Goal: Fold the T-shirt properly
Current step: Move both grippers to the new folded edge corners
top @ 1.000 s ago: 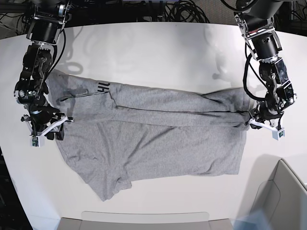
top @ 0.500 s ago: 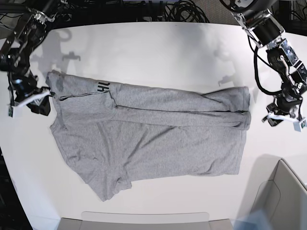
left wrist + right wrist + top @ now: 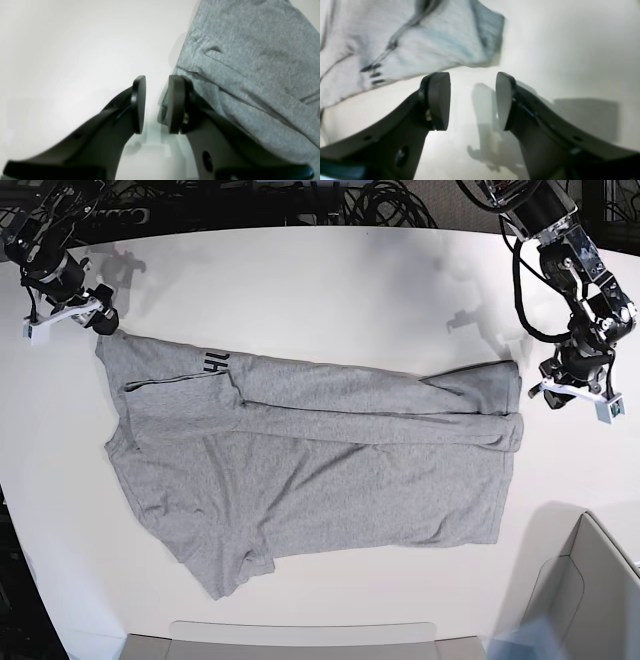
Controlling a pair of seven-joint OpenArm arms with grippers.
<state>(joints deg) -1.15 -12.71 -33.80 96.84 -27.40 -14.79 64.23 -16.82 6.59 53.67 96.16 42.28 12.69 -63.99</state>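
The heather-grey T-shirt (image 3: 320, 470) lies flat on the white table (image 3: 330, 290), its upper part folded over in a long band, with black lettering (image 3: 213, 362) showing near its left end. My left gripper (image 3: 562, 394) hovers just off the shirt's right edge. In the left wrist view it (image 3: 156, 82) is slightly open and empty, with shirt fabric (image 3: 250, 50) beside its right finger. My right gripper (image 3: 98, 318) is at the shirt's far-left corner. In the right wrist view it (image 3: 472, 82) is open and empty, with the shirt (image 3: 420, 37) just beyond it.
A grey bin (image 3: 590, 600) stands at the front right corner. A grey tray edge (image 3: 300, 638) runs along the front. Black cables (image 3: 380, 205) lie behind the table's far edge.
Both grippers have left the shirt's side edges. The right gripper moved up to the far-left corner; the left gripper moved outward and up. The shirt stays as folded.
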